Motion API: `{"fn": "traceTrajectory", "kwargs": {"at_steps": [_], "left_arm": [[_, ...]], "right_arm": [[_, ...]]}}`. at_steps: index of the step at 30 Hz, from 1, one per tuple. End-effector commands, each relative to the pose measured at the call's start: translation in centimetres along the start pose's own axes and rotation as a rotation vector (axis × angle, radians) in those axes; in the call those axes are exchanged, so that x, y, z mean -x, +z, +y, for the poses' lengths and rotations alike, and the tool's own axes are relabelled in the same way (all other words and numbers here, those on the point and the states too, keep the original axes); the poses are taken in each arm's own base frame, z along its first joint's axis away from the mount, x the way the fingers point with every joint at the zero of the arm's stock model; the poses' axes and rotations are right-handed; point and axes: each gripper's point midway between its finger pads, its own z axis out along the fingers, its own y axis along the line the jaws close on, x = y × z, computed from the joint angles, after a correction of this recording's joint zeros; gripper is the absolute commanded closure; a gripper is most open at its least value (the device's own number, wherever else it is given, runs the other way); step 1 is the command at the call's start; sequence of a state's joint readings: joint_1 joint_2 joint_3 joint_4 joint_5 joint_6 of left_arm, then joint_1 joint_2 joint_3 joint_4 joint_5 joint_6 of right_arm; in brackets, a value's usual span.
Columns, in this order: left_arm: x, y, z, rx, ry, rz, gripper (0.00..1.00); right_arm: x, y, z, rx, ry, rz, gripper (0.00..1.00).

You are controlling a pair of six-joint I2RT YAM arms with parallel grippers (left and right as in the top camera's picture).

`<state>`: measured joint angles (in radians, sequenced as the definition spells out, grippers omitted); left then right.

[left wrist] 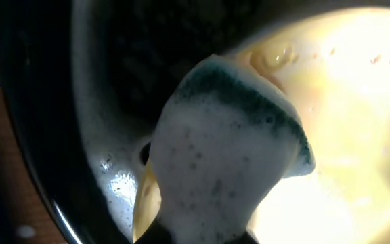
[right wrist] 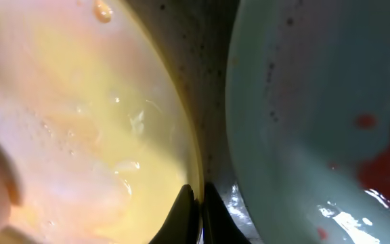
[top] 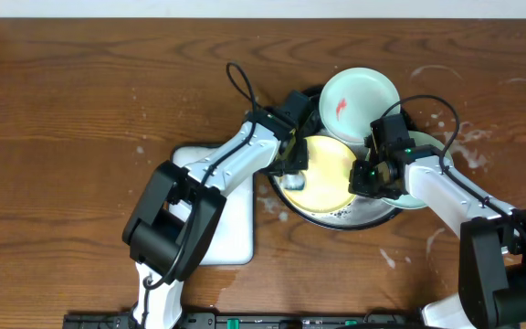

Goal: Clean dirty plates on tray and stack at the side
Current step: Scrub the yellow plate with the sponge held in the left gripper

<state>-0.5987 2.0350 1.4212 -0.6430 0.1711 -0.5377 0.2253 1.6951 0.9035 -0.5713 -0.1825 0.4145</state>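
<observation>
The yellow plate (top: pixel 329 169) lies in the black tray (top: pixel 350 219), wet and soapy. My left gripper (top: pixel 292 164) is shut on a foamy green-edged sponge (left wrist: pixel 222 156) pressed on the yellow plate's left part (left wrist: pixel 344 88). My right gripper (top: pixel 370 174) is shut on the yellow plate's right rim (right wrist: pixel 193 177). One mint-white plate (top: pixel 359 99) with a red smear leans on the tray's far rim. The other mint-white plate (top: pixel 420 196) lies under my right arm; in the right wrist view (right wrist: pixel 317 102) it shows red smears.
A white rectangular sponge tray (top: pixel 231 228) lies left of the black tray, under my left arm. Water drops and smears mark the wooden table (top: pixel 62 137) to the right of the tray.
</observation>
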Motion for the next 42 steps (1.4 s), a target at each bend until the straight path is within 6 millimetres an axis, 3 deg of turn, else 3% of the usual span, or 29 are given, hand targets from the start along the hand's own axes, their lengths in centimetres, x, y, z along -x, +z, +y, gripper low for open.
{"fn": "traceTrajectory", "kwargs": {"at_steps": [1,5,12,17,22,24,26,30,31,33,37,42], "left_arm": [[2.2,0.5,2.4,0.145,0.028,-0.106,0.92],[1.6,1.7,-1.1,0.04,0.078,-0.107,0.92],[-2.7,5.9,-8.2,-0.243,0.039,0.069,0.92],[-5.2,7.9,-9.8,-0.33,-0.003,0.194,0.92],[-5.8,7.6,-10.1,-0.353,0.0,0.228,0.92],[-5.7,7.6,-9.6,-0.34,0.023,0.224,0.92],[-5.1,7.9,-7.6,-0.256,0.028,0.197,0.92],[-3.0,7.6,-0.4,0.073,0.026,0.122,0.93],[-1.9,6.6,2.8,0.23,0.033,0.087,0.93],[-0.8,5.1,5.2,0.366,0.038,0.047,0.93],[1.0,3.1,6.8,0.493,0.085,-0.006,0.93],[1.1,2.2,6.9,0.52,0.094,0.003,0.93]], "right_arm": [[0.1,0.3,-2.0,-0.096,-0.061,-0.006,0.99],[0.1,0.2,-2.1,-0.103,-0.073,-0.007,0.99],[0.2,0.2,-2.2,-0.109,-0.098,-0.009,0.99],[0.2,0.2,-2.2,-0.109,-0.106,-0.009,0.99],[0.2,0.2,-2.2,-0.109,-0.106,-0.011,0.99],[0.2,0.2,-2.2,-0.109,-0.106,-0.011,0.99],[0.2,0.2,-2.2,-0.109,-0.105,-0.009,0.99],[0.2,0.2,-2.2,-0.109,-0.105,-0.009,0.99],[0.2,0.2,-2.2,-0.11,-0.104,-0.009,0.99],[0.2,0.2,-2.2,-0.11,-0.104,-0.008,0.99],[0.0,0.2,-2.3,-0.113,-0.103,-0.001,0.99],[-0.2,0.2,-2.4,-0.116,-0.102,0.008,0.99]]}}
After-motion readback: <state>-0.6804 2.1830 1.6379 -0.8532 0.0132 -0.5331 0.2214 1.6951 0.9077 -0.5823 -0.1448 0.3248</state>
